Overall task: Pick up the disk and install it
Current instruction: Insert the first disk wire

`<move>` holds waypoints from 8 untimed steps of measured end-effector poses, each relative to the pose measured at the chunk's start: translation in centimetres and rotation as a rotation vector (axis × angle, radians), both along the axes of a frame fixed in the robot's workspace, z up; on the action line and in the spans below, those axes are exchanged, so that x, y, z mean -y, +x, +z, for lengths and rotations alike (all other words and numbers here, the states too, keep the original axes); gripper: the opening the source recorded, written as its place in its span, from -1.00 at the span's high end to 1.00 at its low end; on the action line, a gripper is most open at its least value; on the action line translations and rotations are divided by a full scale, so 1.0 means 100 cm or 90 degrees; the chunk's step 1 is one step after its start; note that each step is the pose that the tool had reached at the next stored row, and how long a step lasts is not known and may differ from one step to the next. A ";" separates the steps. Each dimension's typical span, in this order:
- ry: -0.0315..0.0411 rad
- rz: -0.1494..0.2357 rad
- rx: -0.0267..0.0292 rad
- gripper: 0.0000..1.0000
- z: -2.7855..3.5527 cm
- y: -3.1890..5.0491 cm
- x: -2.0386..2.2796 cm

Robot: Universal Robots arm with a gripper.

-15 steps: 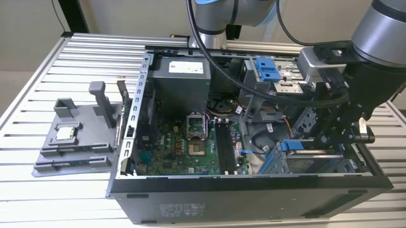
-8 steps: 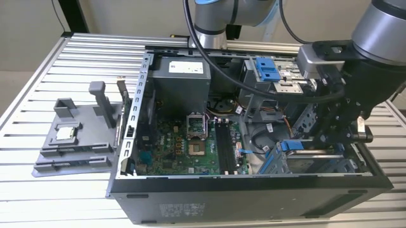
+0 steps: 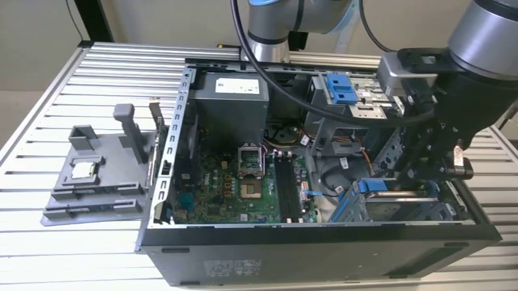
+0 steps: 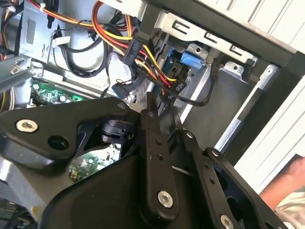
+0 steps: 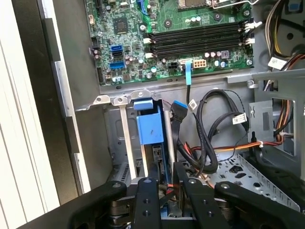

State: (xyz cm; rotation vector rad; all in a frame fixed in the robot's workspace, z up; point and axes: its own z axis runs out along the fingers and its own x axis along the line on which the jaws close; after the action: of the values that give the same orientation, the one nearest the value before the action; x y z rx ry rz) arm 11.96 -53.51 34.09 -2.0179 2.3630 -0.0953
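Open computer case lies on its side on the slatted tabletop. The arm reaches down into the drive cage at the case's front corner, on the exterior view's right.

The disk is off the tabletop and inside that cage. It stands edge-on in a slot, and its blue bracket end sticks out toward the motherboard. So pick-up looks done and insertion is under way.

In the first wrist view the claw is narrowed to a slim gap, with the disk's thin edge running between the fingers. I read that as clamped on the disk, though the contact itself is partly hidden.

How deep the disk sits I can't tell. The bracket end protrudes from the cage mouth, so probably not fully home. No cable visibly plugged into it; loose cables hang just beside.

A second blue bracket sits in the upper bay, well apart. Grey fixture holding a small square chip stands outside the case on the exterior view's left, untouched.
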 end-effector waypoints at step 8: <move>0.0040 -0.046 0.0002 1.00 0.0003 -0.0002 0.0000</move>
State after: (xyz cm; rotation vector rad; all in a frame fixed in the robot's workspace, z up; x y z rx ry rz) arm 11.94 -53.51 34.11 -1.9301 2.4327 -0.0901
